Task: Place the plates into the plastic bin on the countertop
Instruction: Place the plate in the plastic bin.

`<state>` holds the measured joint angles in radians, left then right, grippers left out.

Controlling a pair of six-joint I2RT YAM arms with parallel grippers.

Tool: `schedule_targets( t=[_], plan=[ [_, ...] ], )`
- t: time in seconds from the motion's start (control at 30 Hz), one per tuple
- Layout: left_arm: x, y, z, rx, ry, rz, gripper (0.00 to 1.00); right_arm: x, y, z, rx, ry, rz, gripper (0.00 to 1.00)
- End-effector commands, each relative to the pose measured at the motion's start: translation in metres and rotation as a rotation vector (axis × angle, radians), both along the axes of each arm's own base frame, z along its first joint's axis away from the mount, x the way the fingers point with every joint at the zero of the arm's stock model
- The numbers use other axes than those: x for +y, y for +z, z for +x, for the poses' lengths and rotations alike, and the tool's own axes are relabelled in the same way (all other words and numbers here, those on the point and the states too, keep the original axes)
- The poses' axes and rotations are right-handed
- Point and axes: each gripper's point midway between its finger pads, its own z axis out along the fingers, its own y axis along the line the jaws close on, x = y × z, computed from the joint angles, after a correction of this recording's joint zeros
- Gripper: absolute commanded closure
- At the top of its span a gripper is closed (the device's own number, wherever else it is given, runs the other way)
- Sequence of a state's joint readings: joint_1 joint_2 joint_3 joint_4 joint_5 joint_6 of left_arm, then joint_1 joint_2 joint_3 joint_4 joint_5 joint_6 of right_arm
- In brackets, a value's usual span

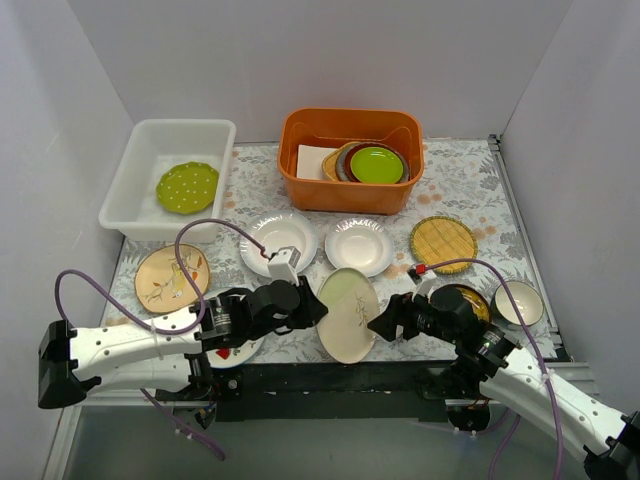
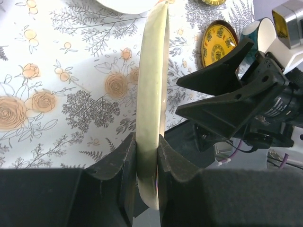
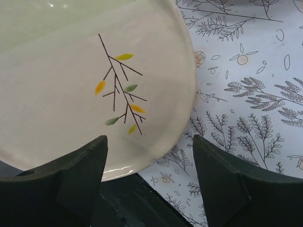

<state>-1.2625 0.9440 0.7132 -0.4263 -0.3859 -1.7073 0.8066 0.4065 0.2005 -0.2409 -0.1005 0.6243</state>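
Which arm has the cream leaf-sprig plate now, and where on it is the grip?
The left gripper pinches the cream plate at its rim, one finger on each face. The right gripper is open beside it, holding nothing.

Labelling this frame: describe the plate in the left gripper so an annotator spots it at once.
Look at the near edge of the fern-printed grey countertop, at its middle. There the left gripper pinches the rim of a cream round plate, tilted off the surface. Unlike the flat-lying plates around it, it bears a thin brown twig with yellow and green leaves.
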Motion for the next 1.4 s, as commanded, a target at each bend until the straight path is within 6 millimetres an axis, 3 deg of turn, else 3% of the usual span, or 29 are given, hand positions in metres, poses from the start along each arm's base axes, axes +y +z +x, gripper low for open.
schedule_targets(
  t=[0.0, 0.33, 0.63, 0.7, 0.73, 0.77, 0.87, 1.17, 1.37],
  plan=[
    [-0.031, 0.078, 0.020, -0.108, -0.035, -0.214, 1.00, 0.003, 0.023, 0.003, -0.053, 0.007, 0.036, 0.20],
    [-0.041, 0.092, 0.071, -0.141, -0.063, -0.202, 1.00, -0.001, 0.056, 0.000, -0.136, 0.000, 0.129, 0.09],
    [-0.039, 0.099, 0.127, -0.158, -0.061, -0.231, 1.00, 0.002, 0.053, -0.002, -0.121, 0.020, 0.123, 0.07],
    [-0.040, 0.114, 0.139, -0.185, -0.069, -0.245, 1.00, 0.003, 0.052, -0.003, -0.119, 0.026, 0.125, 0.07],
    [-0.043, 0.110, 0.146, -0.181, -0.073, -0.228, 1.00, 0.003, 0.050, -0.003, -0.115, 0.030, 0.124, 0.07],
    [-0.045, 0.125, 0.152, -0.202, -0.075, -0.245, 1.00, 0.004, 0.050, -0.004, -0.115, 0.031, 0.126, 0.07],
    [-0.043, 0.139, 0.170, -0.226, -0.071, -0.257, 1.00, 0.004, 0.044, -0.005, -0.102, 0.039, 0.125, 0.07],
    [-0.019, 0.174, 0.213, -0.271, -0.044, -0.349, 1.00, 0.007, 0.033, -0.008, -0.078, 0.055, 0.124, 0.07],
    [0.019, 0.201, 0.250, -0.310, 0.025, -0.442, 1.00, 0.011, 0.025, -0.010, -0.060, 0.075, 0.126, 0.07]
  ],
)
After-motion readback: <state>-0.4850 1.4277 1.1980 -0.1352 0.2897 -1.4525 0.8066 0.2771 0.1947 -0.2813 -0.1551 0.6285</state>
